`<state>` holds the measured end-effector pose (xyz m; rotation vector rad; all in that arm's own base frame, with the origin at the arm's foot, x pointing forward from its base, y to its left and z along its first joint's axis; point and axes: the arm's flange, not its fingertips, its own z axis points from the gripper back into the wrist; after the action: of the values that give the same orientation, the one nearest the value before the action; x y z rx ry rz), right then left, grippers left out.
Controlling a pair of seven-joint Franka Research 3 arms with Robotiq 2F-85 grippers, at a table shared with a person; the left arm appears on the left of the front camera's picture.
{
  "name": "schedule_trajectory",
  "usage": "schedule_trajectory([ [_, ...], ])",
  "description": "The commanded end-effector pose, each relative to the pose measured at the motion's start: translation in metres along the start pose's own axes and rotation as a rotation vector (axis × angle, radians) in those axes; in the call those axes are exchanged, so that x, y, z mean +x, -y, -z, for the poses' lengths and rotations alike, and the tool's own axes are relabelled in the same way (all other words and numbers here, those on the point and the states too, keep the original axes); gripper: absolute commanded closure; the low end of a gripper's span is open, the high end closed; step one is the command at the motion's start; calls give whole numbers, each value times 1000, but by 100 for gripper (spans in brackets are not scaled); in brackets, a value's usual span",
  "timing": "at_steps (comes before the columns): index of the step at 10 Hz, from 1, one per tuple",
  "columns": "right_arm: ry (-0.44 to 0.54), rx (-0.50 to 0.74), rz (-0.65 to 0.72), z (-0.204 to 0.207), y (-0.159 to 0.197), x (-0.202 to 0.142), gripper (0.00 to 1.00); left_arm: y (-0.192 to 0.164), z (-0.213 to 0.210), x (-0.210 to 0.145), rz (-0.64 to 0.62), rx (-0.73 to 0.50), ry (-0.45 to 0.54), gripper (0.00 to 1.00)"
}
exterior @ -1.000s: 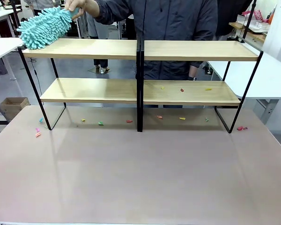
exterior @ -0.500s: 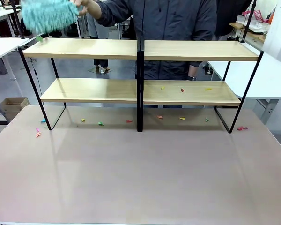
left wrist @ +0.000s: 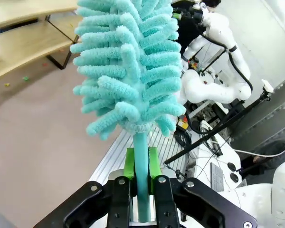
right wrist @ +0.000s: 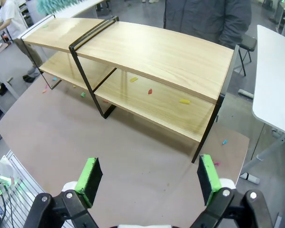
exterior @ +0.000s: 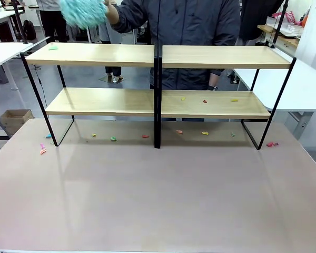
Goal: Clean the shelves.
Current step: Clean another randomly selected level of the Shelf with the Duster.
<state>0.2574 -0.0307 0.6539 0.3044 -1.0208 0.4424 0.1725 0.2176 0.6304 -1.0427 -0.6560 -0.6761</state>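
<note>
Left gripper (left wrist: 141, 166) is clenched on the teal handle of a fluffy turquoise chenille duster (left wrist: 128, 61). The head points up, near the table's edge. It is well apart from the wide two-tier rack of light wooden shelves on a thin black frame (exterior: 95, 55), which stands at the far side of the pale brown table (exterior: 158, 200). Right gripper (right wrist: 149, 178) hangs spread wide and empty, facing the rack. Across the table a person's hand (exterior: 111, 11) holds a second turquoise duster (exterior: 84, 10) raised above the top board's left end. Small coloured scraps (exterior: 204, 100) dot the lower right board, and one green bit (exterior: 53, 48) sits on top. Looks like the sweeping step, early on. Next, I'd say, the left arm must carry its duster across to that lower board and brush the scraps off.
</note>
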Motion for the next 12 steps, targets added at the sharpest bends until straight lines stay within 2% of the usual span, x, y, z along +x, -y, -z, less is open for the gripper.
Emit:
schedule_trajectory([
  [1, 3, 3, 0, 0, 1, 0, 0, 18, 55, 2, 5, -95, -181, 87],
  [3, 3, 3, 0, 0, 1, 0, 0, 38, 107, -13, 54, -191, -432, 87],
  [4, 3, 3, 0, 0, 1, 0, 0, 45, 135, -21, 56, -222, -504, 87],
  [5, 3, 3, 0, 0, 1, 0, 0, 52, 169, -30, 59, -315, -608, 87],
  [6, 3, 3, 0, 0, 1, 0, 0, 53, 214, -38, 38, -349, -635, 87],
  [7, 3, 3, 0, 0, 1, 0, 0, 44, 247, -35, -74, -272, -629, 87],
  [8, 3, 3, 0, 0, 1, 0, 0, 41, 195, -35, 50, -308, -602, 87],
  [10, 3, 3, 0, 0, 1, 0, 0, 41, 195, -35, 50, -308, -602, 87],
  [11, 3, 3, 0, 0, 1, 0, 0, 41, 224, -42, 16, -307, -633, 87],
  [12, 3, 3, 0, 0, 1, 0, 0, 37, 239, -38, -35, -269, -608, 87],
])
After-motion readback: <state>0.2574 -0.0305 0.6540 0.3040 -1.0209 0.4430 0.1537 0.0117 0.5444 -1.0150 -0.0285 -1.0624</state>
